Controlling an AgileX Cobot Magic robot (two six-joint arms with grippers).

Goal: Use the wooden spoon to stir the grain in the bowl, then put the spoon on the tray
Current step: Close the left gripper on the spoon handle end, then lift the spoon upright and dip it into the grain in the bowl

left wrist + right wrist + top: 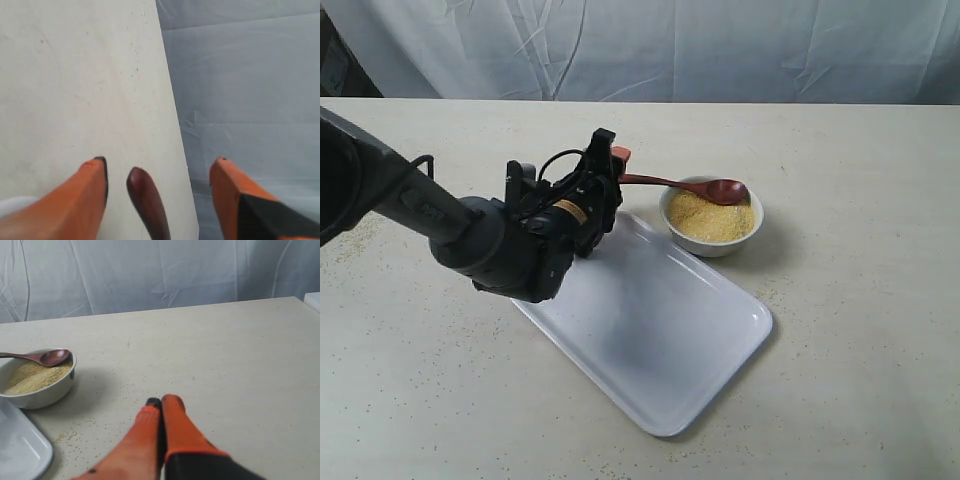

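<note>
The small white bowl (712, 238) holds a mound of yellow grain (708, 218) just past the tray's far corner. The dark wooden spoon (720, 190) lies across the bowl, scoop over the grain and handle running left. My left gripper (616, 160) is open around the handle's end. In the left wrist view the handle tip (142, 192) sits between the orange fingers (92, 192), nearer one of them and not clamped. The white tray (660, 340) lies empty in the middle. My right gripper (161, 401) is shut on nothing, above bare table to the right of the bowl (37, 395) and spoon (50, 357).
Loose grains are scattered on the tabletop (75, 432) near the bowl and tray corner (20, 452). A pale cloth backdrop (650, 45) hangs behind the table's far edge. The left arm (490, 245) reaches over the tray's left corner.
</note>
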